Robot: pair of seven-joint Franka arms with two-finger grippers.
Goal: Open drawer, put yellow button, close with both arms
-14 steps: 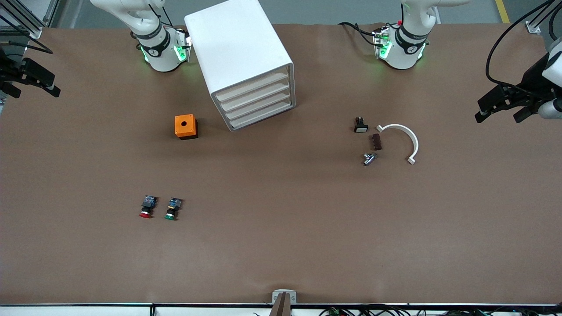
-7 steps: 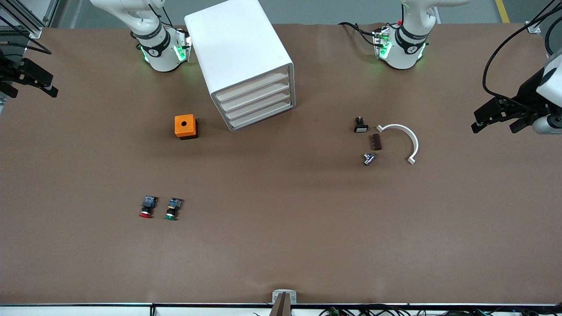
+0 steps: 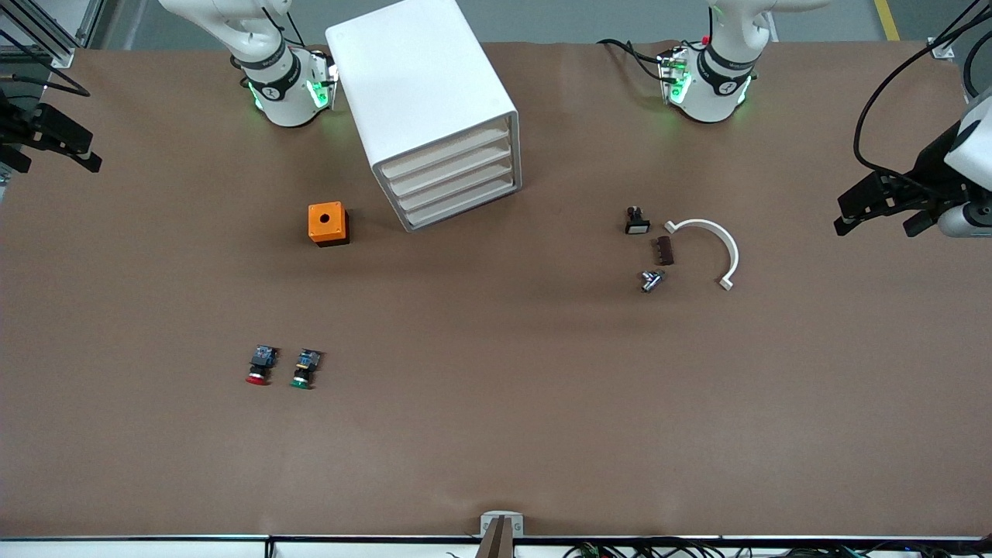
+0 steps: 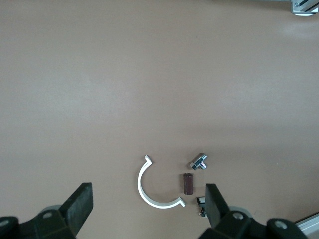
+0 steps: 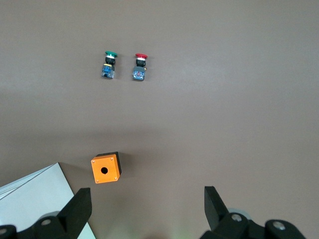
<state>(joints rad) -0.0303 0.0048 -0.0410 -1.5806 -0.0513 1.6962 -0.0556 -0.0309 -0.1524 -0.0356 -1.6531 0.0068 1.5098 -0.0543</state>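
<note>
With the drawer (image 3: 446,151) shut at the cabinet (image 3: 422,101) top and the yellow button in sight, both tools — left tool (image 3: 880,203), right tool (image 3: 58,143), fingers apart over the worktop (image 3: 496,434) ends — should approach the front squarely.

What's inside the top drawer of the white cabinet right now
Not visible. The top drawer is shut flush in the cabinet, so only its off-white front shows. The yellow button lies on the table.
</note>
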